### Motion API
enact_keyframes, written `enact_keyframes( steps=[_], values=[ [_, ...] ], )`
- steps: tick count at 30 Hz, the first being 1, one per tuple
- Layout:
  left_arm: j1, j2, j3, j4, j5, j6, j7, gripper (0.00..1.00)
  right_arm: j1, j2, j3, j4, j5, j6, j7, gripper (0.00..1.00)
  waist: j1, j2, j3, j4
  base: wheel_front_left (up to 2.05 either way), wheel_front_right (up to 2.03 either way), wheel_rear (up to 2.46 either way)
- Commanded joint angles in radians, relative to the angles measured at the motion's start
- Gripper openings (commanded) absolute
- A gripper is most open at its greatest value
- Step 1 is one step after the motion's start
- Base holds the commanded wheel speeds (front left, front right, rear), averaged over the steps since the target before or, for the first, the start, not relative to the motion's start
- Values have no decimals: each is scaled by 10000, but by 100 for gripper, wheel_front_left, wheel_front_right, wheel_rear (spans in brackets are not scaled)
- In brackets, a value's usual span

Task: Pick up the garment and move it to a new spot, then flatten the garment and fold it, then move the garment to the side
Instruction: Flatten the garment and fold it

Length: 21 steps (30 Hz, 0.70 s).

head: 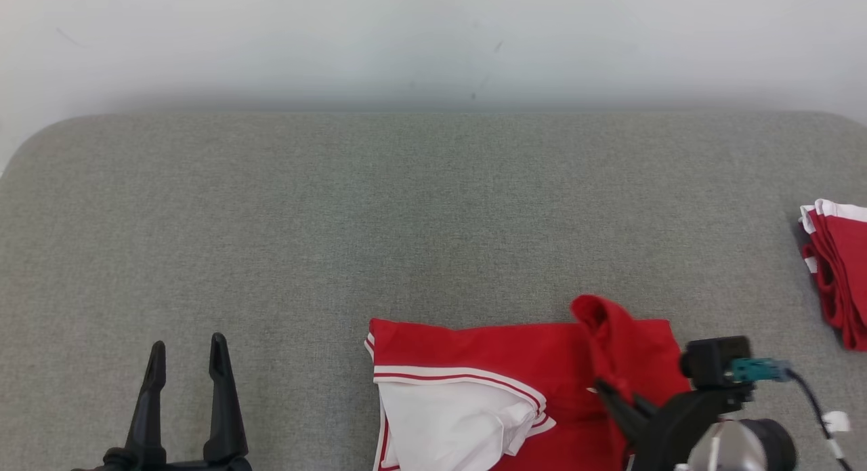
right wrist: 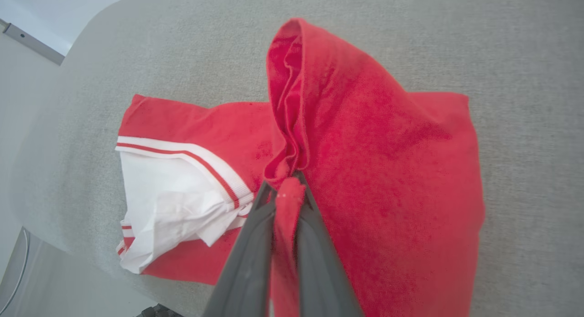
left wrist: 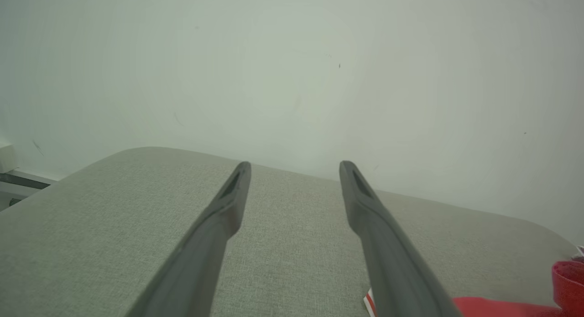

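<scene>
A grey padded table meets a pale wall. Head view: the red garment lies at the near edge (white lining showing), and the right gripper holds up a fold. Left wrist view: the left gripper hovers, fingers spread. Right wrist view: jaws pinched on red cloth.

A grey fabric-covered worktop with rounded far corners was set against a plain white wall, on which a few small dark marks could be made out. A pile of folded red garments with white trim was laid at the worktop's right edge and was partly cut off by the picture's border. In the left wrist view, a grey rail was seen running low along the wall beyond the worktop's far left corner, with a small white block just above it.
</scene>
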<state>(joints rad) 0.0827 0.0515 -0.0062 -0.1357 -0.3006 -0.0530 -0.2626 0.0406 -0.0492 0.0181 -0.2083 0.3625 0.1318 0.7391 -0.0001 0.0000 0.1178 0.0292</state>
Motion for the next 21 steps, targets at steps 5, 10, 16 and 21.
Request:
enact_keyframes(
  steps=[5, 10, 16, 21],
  values=[
    [75, -14, -85, 126, -90, -73, -36, 100, -456, -15, 1515, 560, 256, -21, -78, 0, 1, 0, -68, 254, 0, 0, 0],
    [47, -14, -151, 202, -139, -52, -36, 100, -921, -20, 2690, 1308, 506, -21, -264, 0, 1, 0, -93, 462, 0, 0, 0],
    [51, -14, -160, 253, -136, -65, -36, 100, -1586, -20, 3622, 2343, 541, -21, -711, 0, 1, 0, -115, 616, 0, 0, 0],
    [12, -14, -155, 264, -124, -71, -36, 100, -2170, -15, 4245, 3116, 901, -21, -1144, 0, 1, 0, -96, 730, 0, 0, 0]
  ],
)
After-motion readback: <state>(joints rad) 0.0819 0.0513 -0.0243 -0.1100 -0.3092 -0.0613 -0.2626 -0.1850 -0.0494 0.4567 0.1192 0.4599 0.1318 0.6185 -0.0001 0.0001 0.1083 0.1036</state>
